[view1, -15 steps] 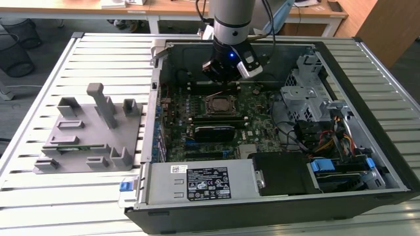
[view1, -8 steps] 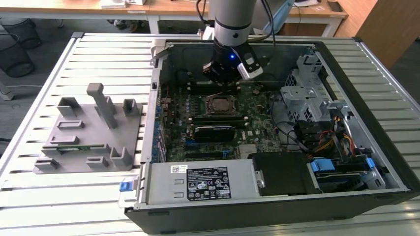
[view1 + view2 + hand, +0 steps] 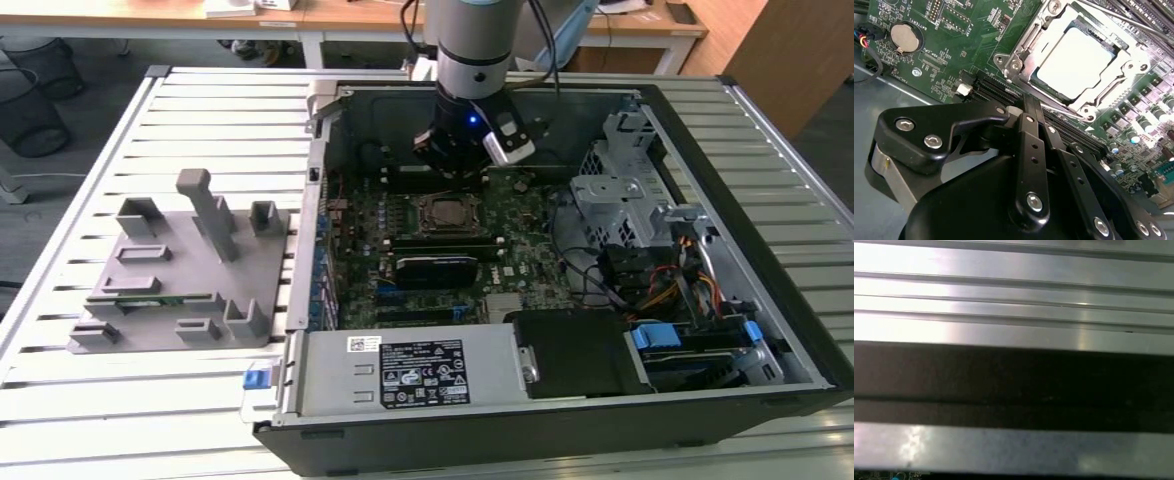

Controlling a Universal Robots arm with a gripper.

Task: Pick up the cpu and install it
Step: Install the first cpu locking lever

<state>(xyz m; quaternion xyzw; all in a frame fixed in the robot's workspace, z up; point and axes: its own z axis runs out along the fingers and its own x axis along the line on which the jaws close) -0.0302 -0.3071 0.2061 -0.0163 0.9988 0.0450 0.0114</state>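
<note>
The second wrist view has the gripper (image 3: 1029,107) at centre frame, its black fingers (image 3: 1030,150) drawn together with nothing between them, tips hanging just short of the socket, so I judge its hold has been let go. The cpu (image 3: 1077,57), upper right of that frame, lies flat inside the metal socket frame (image 3: 1019,62) on the green motherboard (image 3: 949,35): a pale, glare-bright silver square, apparently seated.
</note>
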